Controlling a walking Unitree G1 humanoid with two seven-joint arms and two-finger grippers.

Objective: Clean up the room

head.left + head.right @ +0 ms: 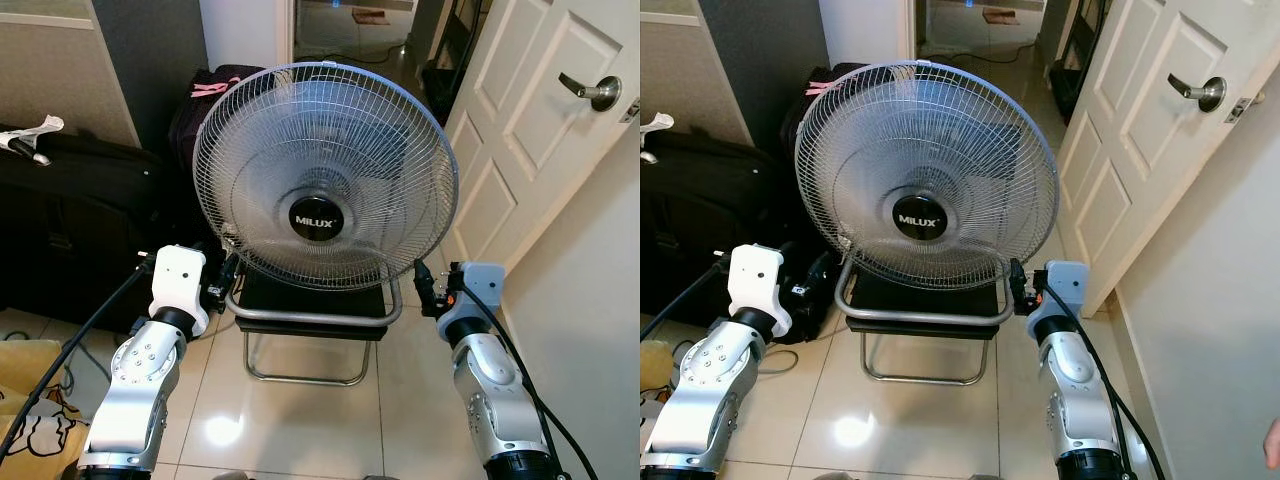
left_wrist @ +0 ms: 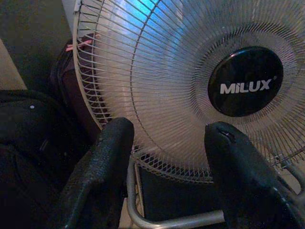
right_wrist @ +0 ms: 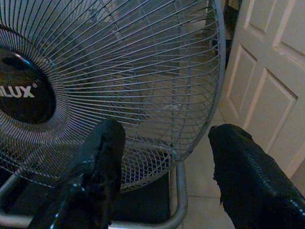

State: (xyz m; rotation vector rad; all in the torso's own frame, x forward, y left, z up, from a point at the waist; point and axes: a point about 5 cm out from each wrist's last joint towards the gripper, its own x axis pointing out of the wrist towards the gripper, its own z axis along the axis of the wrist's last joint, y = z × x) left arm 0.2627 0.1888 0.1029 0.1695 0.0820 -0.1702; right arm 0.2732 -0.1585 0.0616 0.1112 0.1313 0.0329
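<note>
MILUX fan (image 1: 325, 175) sits on black chair (image 1: 312, 315) w/ chrome frame, betw both arms, by white door (image 1: 535, 120). Left gripper (image 2: 169, 143) fingers spread, nothing held, at fan's lower-left rim. Right gripper (image 3: 164, 152) also spread, empty, at lower-right rim. Black bags (image 1: 70, 230) behind-left; head view shows door handle (image 1: 590, 92), wrist cams don't.

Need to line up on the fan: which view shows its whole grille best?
Left eye view: the fan sits whole on the chair. Right eye view matches it. Each wrist view catches just a part of the grille, between open claw fingers.
</note>
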